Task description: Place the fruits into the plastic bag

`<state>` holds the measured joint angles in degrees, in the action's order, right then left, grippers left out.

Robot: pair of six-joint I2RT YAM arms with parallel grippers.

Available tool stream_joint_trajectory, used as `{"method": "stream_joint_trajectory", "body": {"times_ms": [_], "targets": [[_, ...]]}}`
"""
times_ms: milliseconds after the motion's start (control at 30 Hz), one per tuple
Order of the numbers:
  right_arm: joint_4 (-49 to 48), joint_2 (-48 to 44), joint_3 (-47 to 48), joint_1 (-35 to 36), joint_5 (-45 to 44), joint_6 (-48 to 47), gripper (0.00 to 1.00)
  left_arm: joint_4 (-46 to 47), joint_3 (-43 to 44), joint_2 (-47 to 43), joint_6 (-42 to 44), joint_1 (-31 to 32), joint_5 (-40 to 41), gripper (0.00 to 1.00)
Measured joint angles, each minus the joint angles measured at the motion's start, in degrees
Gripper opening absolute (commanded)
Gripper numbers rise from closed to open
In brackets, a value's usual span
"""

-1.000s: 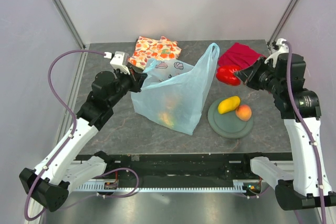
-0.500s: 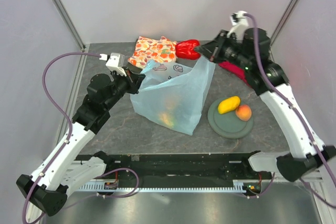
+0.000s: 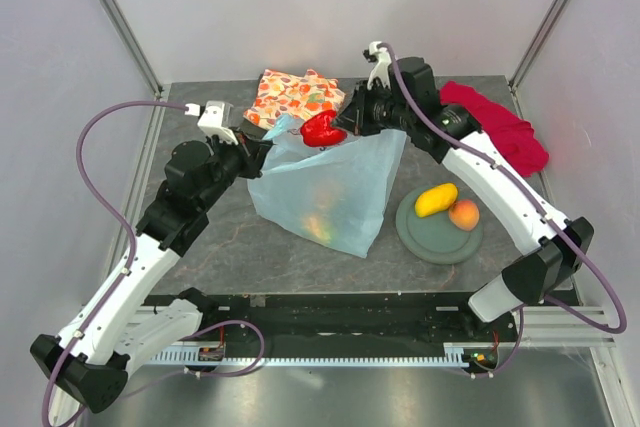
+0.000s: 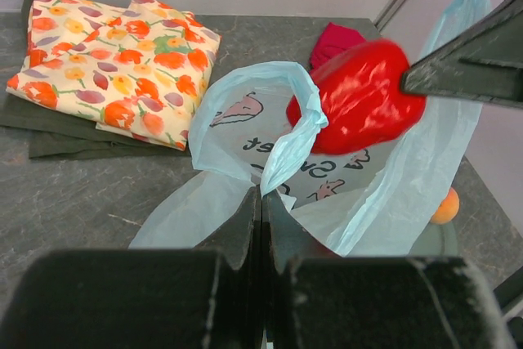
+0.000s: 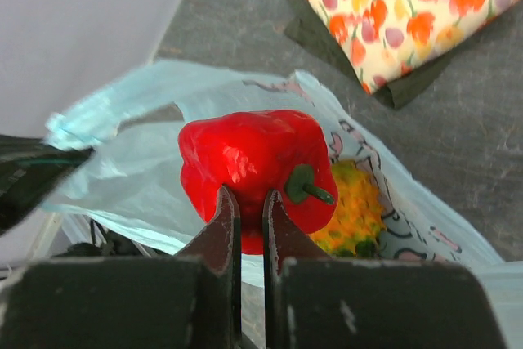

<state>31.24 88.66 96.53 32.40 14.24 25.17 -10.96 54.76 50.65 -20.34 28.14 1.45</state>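
the glossy red pepper [image 3: 322, 130] hangs in the air right over the gaping mouth of the plastic bag [image 3: 330, 192], not yet inside it, pinched beside its green stem by the right arm's fingers [image 5: 237, 217], which are clenched on it. the pale blue bag stands on the dark surface [image 3: 200, 247], with its left edge nipped tight between the left arm's fingers [image 4: 260, 206]. down in the bag a bumpy orange pineapple [image 5: 358, 210] shows. off to the right a yellow mango [image 3: 436, 199] and a peach [image 3: 463, 214] lie touching on a grey-green plate [image 3: 425, 239]. behind the bag lie a floral cloth [image 3: 296, 95] and a red cloth [image 3: 500, 127].
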Motion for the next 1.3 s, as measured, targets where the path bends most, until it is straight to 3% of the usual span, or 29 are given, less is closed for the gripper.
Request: {"method": "stream_joint_trajectory", "body": {"times_ms": [300, 500, 967, 1300], "targets": [[7.1, 0.44, -11.15, 2.27, -2.54, -4.07, 0.0, -0.04, 0.9, 0.66, 0.0, 0.0, 1.53, 0.02], [12.15, 5.49, -11.52, 2.54, -4.81, -7.26, 0.0, -0.04, 0.96, 1.38, 0.0, 0.0, 1.49, 0.02], [13.18, 9.68, -10.84, 3.93, -4.09, -8.96, 0.0, -0.11, 0.66, 0.96, -0.66, 0.02, 1.51, 0.01], [21.03, 12.72, -15.87, 5.22, -6.91, -12.96, 0.0, -0.44, 0.22, 0.92, -1.36, 0.02, 1.49, 0.02]]}}
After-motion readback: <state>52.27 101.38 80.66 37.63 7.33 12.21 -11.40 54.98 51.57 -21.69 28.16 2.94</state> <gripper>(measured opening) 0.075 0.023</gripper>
